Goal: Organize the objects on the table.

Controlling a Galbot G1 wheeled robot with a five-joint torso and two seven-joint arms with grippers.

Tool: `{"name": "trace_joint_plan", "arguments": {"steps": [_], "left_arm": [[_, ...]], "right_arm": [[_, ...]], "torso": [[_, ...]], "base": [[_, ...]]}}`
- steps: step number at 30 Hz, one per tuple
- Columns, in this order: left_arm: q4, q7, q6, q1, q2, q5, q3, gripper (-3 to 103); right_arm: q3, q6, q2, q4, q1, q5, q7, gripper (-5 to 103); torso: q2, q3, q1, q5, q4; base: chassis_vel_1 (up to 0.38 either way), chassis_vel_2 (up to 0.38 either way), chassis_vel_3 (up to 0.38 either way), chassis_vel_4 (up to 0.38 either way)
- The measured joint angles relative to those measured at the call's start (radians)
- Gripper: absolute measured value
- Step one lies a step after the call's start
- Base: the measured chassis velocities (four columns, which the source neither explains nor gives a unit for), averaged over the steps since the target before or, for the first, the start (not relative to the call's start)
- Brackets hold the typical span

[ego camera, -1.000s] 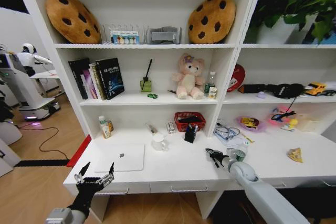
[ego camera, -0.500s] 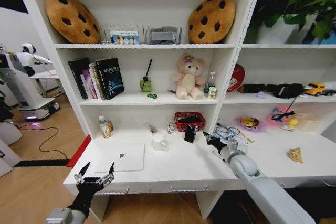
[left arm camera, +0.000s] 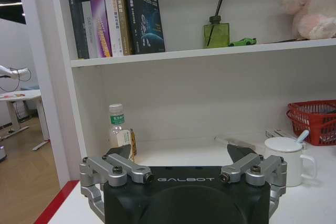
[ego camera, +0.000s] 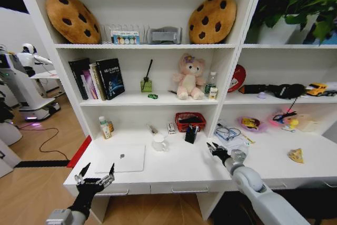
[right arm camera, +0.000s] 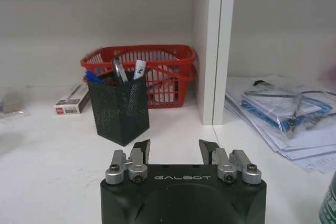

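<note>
The silver laptop (ego camera: 120, 157) lies closed on the left of the white desk (ego camera: 181, 166). My right gripper (ego camera: 215, 148) hovers low over the desk right of centre, open and holding nothing (right arm camera: 174, 150). It faces a black mesh pen holder (right arm camera: 119, 107) (ego camera: 191, 134) with a blue pen (right arm camera: 93, 77) standing in it. A small can (ego camera: 239, 154) stands just to the gripper's right. The green toy car (ego camera: 152, 96) (left arm camera: 242, 41) sits on the shelf above. My left gripper (ego camera: 95, 175) hangs open before the desk's front left corner (left arm camera: 181, 153).
A red basket (ego camera: 190, 120), a white mug (ego camera: 159, 142) and a small bottle (ego camera: 105, 128) stand at the back of the desk. Papers and cables (right arm camera: 283, 114) lie right of the shelf upright (right arm camera: 212, 45). Books, a pink plush bear (ego camera: 188, 76) and cookie cushions fill the shelves.
My right gripper first swung back toward the pen holder, then drew a little forward and to the right. The left arm has not moved.
</note>
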Motion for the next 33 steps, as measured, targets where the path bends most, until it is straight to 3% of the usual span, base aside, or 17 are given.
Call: {"name": "trace_joint_plan", "arguments": {"steps": [1, 3, 4, 8, 11, 19, 26, 29, 30, 33], "left_arm": [[0.0, 0.0, 0.0, 0.0, 0.0, 0.0, 0.0, 100], [0.0, 0.0, 0.0, 0.0, 0.0, 0.0, 0.0, 100], [0.0, 0.0, 0.0, 0.0, 0.0, 0.0, 0.0, 100], [0.0, 0.0, 0.0, 0.0, 0.0, 0.0, 0.0, 100], [0.0, 0.0, 0.0, 0.0, 0.0, 0.0, 0.0, 100], [0.0, 0.0, 0.0, 0.0, 0.0, 0.0, 0.0, 100], [0.0, 0.0, 0.0, 0.0, 0.0, 0.0, 0.0, 100], [0.0, 0.0, 0.0, 0.0, 0.0, 0.0, 0.0, 100], [0.0, 0.0, 0.0, 0.0, 0.0, 0.0, 0.0, 100], [0.0, 0.0, 0.0, 0.0, 0.0, 0.0, 0.0, 100]], "right_arm": [[0.001, 0.0, 0.0, -0.019, 0.005, -0.001, -0.001, 60], [0.003, 0.0, -0.001, -0.042, 0.013, -0.002, -0.007, 60], [0.006, 0.0, -0.005, -0.068, 0.023, 0.004, -0.019, 71], [0.01, -0.011, -0.017, -0.11, 0.035, 0.041, -0.049, 77], [0.016, -0.014, -0.03, -0.158, 0.043, 0.053, -0.111, 93], [0.006, -0.005, -0.033, -0.226, 0.07, 0.055, -0.158, 98], [-0.012, 0.008, -0.024, -0.27, 0.095, 0.058, -0.182, 78], [-0.016, 0.007, -0.024, -0.276, 0.1, 0.053, -0.192, 78], [-0.018, 0.005, -0.025, -0.277, 0.103, 0.05, -0.199, 60], [-0.018, 0.001, -0.026, -0.277, 0.104, 0.049, -0.205, 55]], "torso": [[0.0, 0.0, 0.0, 0.0001, 0.0], [0.0, 0.0, 0.0, 0.0002, 0.0], [0.0, 0.0, 0.0, 0.0001, 0.0001], [0.0, 0.0, 0.0, 0.0, 0.0001], [0.0, 0.0, 0.0, 0.0, -0.0001], [0.0, 0.0, 0.0, 0.0001, -0.0001], [0.0, 0.0, 0.0, -0.0001, 0.0], [0.0, 0.0, 0.0, -0.0001, -0.0001], [0.0, 0.0, 0.0, -0.0002, -0.0001], [0.0, 0.0, 0.0, -0.0002, 0.0]], "base": [[0.0, 0.0, 0.0, 0.0], [0.0, 0.0, 0.0, 0.0], [0.0, 0.0, 0.0, 0.0], [0.0, 0.0, 0.0, 0.0], [0.0, 0.0, 0.0, 0.0], [0.0, 0.0, 0.0, 0.0], [0.0, 0.0, 0.0, 0.0], [0.0, 0.0, 0.0, 0.0], [0.0, 0.0, 0.0, 0.0], [0.0, 0.0, 0.0, 0.0]]}}
